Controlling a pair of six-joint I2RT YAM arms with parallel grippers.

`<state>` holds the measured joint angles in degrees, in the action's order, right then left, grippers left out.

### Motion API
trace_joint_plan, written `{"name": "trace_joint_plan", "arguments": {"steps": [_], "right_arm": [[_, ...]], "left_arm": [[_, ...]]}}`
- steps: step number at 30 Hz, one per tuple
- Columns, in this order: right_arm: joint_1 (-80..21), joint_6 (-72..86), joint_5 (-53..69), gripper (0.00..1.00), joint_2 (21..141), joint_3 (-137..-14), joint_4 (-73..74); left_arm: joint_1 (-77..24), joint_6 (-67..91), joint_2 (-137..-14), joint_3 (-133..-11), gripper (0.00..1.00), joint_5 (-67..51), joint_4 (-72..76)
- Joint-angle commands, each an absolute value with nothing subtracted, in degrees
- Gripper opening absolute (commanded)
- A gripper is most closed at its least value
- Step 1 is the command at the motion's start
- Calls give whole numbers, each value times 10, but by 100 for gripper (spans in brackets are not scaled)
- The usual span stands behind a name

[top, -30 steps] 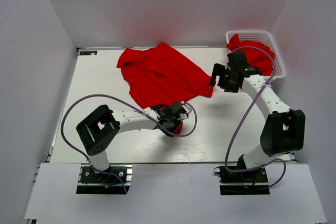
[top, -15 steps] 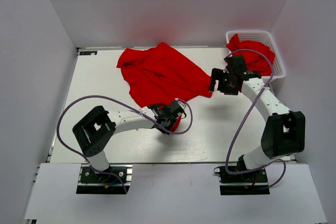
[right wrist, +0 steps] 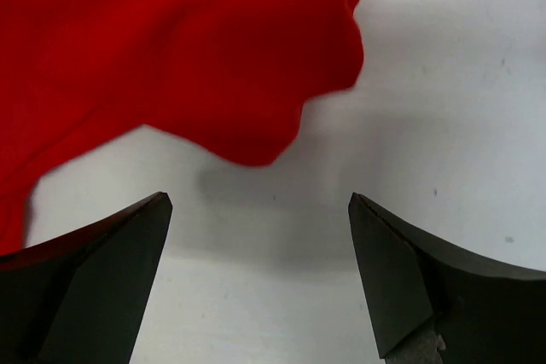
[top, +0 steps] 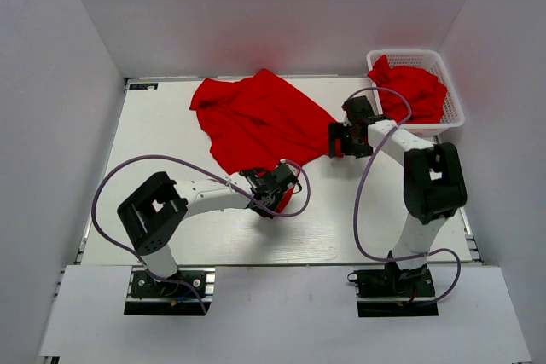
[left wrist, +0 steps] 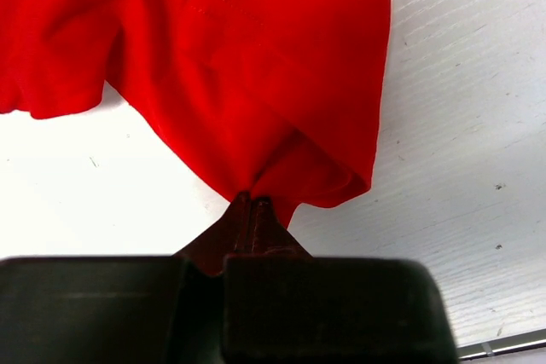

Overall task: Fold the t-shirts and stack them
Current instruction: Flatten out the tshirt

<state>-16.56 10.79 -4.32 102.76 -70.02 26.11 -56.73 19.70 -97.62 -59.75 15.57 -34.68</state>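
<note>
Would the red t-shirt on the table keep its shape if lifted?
Probably not: the t-shirt lies wrinkled, so it looks floppy. Pinched at one edge by the left end effector, it would likely hang limp.

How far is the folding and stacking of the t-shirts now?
Nothing is folded or stacked yet. One t-shirt lies crumpled on the table; the left gripper pinches its near edge, the right gripper hangs open by its right corner. More red cloth waits in the basket.
</note>
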Motion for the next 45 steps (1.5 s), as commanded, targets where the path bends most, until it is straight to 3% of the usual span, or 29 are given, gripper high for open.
{"name": "trace_joint_plan", "arguments": {"steps": [1,13,18,20,22,23,24,26,27,34,40,45], "right_arm": [[-167,112,-52,90,1054,-737,223],[-166,118,-35,90,1090,-741,191],[-165,119,-33,82,1099,-735,172],[-166,121,-26,75,1105,-737,170],[-166,122,-16,55,1107,-735,167],[-166,122,-12,43,1105,-732,169],[-166,125,-7,11,1101,-728,165],[-166,120,-5,7,1091,-715,159],[-166,119,-6,0,1083,-710,143],[-164,104,25,0,1045,-689,124],[-161,124,33,0,958,-688,116],[-156,212,-50,0,895,-730,136]], "left_arm": [[-566,211,-969,-602,0,148,-351],[-566,216,-969,-602,0,158,-356],[-566,216,-969,-602,0,158,-361],[-566,216,-969,-602,0,158,-361],[-566,216,-969,-602,0,163,-361],[-566,216,-969,-602,0,163,-366],[-566,221,-969,-602,0,169,-367],[-566,221,-969,-602,0,174,-367],[-566,221,-963,-597,0,174,-367],[-561,232,-951,-608,0,206,-383],[-539,238,-910,-688,0,285,-418],[-500,192,-866,-765,0,368,-393]]}}
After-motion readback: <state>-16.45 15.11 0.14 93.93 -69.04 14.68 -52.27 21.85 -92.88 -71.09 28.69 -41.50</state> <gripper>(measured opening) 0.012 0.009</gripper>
